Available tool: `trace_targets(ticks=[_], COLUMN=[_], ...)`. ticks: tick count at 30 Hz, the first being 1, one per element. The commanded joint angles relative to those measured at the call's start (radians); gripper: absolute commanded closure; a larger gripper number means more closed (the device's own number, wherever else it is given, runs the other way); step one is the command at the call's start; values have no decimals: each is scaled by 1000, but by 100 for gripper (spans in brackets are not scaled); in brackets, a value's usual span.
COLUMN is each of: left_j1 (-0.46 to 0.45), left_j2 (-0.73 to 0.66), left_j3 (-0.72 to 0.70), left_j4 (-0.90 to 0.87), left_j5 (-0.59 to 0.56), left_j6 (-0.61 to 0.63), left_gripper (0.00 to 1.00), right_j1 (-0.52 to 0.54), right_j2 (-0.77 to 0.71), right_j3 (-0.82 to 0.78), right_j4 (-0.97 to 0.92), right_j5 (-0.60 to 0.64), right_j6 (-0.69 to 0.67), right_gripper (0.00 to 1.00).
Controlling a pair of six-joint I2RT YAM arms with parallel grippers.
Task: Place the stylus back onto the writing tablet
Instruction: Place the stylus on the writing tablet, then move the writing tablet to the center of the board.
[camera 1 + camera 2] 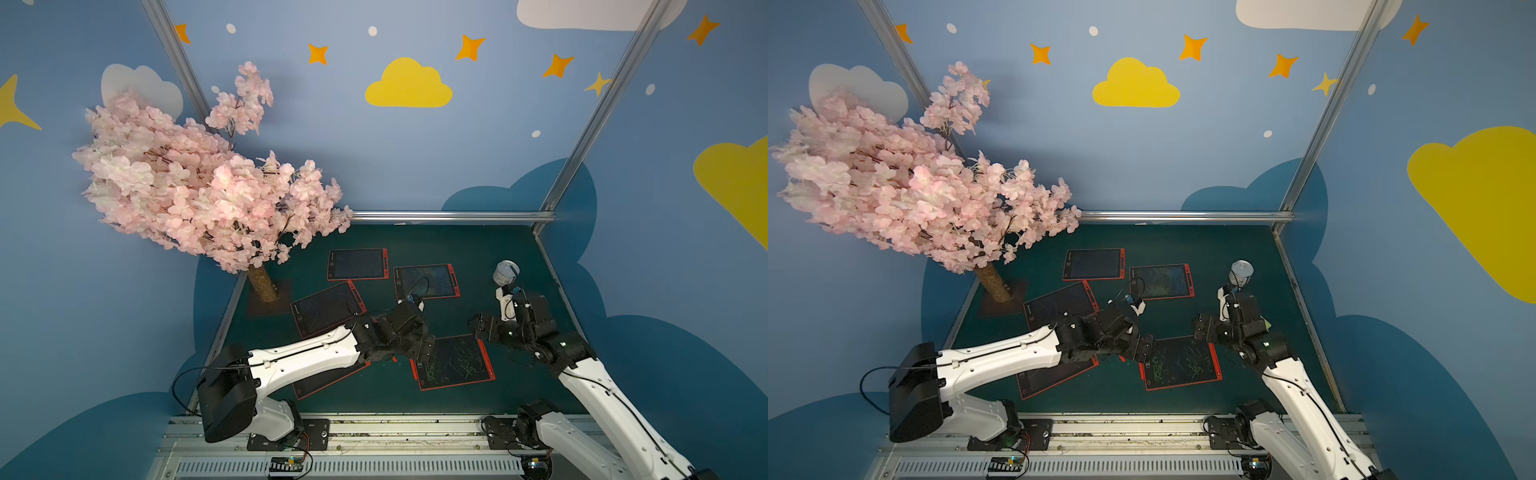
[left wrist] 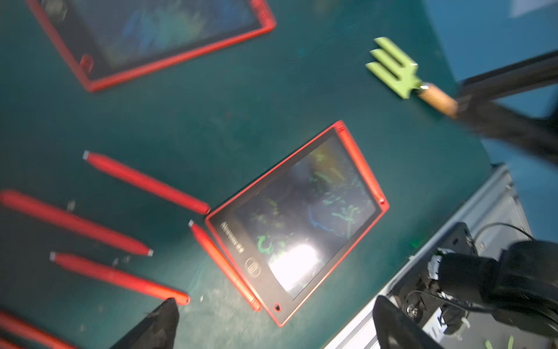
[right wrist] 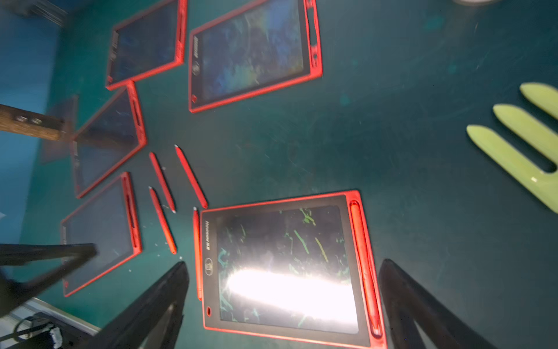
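The nearest writing tablet, red-framed with green scribbles, lies flat on the green table; it also shows in both top views. A red stylus lies in the slot along its edge. My right gripper hangs open above this tablet, holding nothing. Several loose red styluses lie on the table beside it, one stylus right against the tablet's logo edge. My left gripper is open and empty, above the tablet's near corner.
Several more red tablets lie further back and left. A green garden fork with a wooden handle lies to the right. A tin can stands at the right rear, a pink blossom tree at the left rear.
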Motion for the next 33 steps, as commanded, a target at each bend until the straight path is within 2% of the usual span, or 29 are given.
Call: trace_targets(ticks=[1, 5, 10, 19, 33], left_j1=[1, 2, 1, 2, -3], left_j2=[7, 58, 146, 266, 260], left_j3=[-27, -59, -35, -28, -39], left_j4=[-82, -38, 16, 131, 124], left_j5=[-31, 19, 110, 237, 299], left_j6=[-222, -301, -348, -414, -414], left_gripper=[1, 1, 1, 1, 1], right_j1=[-3, -3, -3, -2, -3], right_j2=[-40, -58, -63, -73, -64], right_j3=[-20, -28, -33, -40, -40], right_j4=[37, 52, 50, 17, -1], right_j5=[26, -7, -54, -45, -21], right_j6=[14, -21, -39, -40, -29], right_gripper=[3, 3, 3, 3, 3])
